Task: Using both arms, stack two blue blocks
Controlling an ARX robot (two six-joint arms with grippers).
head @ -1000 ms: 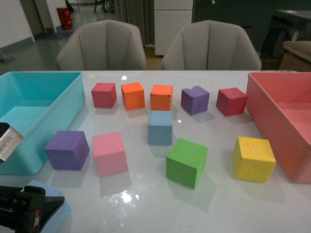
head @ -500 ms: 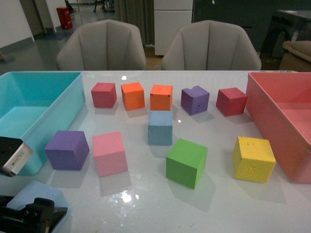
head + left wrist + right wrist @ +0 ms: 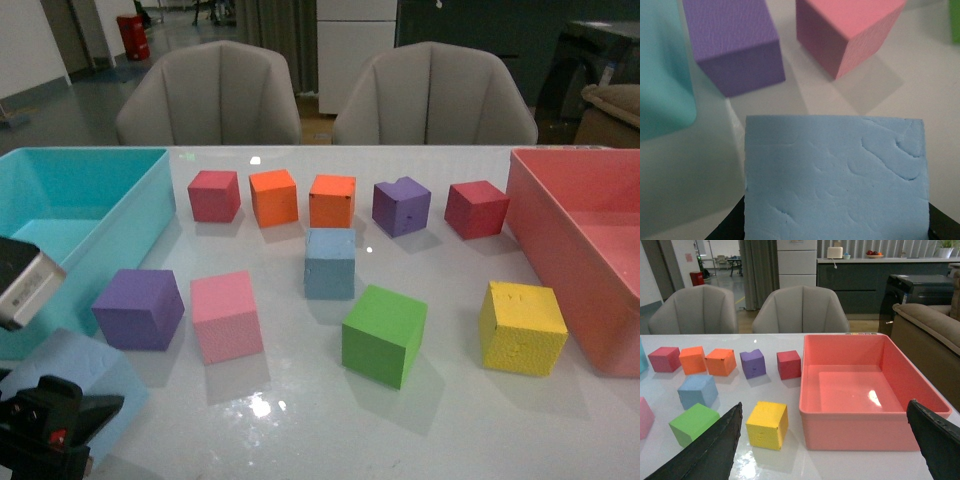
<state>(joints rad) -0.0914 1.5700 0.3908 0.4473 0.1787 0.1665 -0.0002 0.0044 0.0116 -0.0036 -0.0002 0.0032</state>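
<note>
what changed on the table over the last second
The left gripper, shut on the near blue block, has lifted it: the block now sits higher in the front view. The other blue block and the remaining cubes stayed put.

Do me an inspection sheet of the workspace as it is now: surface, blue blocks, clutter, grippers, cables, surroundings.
Surface: white glossy table, with glare spots near the front.
Job's things: one blue block stands mid-table, unstacked; second blue block sits between the jaws of the left gripper.
Clutter: purple cubes, pink cube, green cube, yellow cube, red cubes, orange cubes; turquoise tub at left, pink tub at right.
Grippers: left gripper closed on the second blue block; right gripper has its jaws wide apart, holding nothing.
Cables: nothing seen.
Surroundings: two grey chairs behind the table.
</note>
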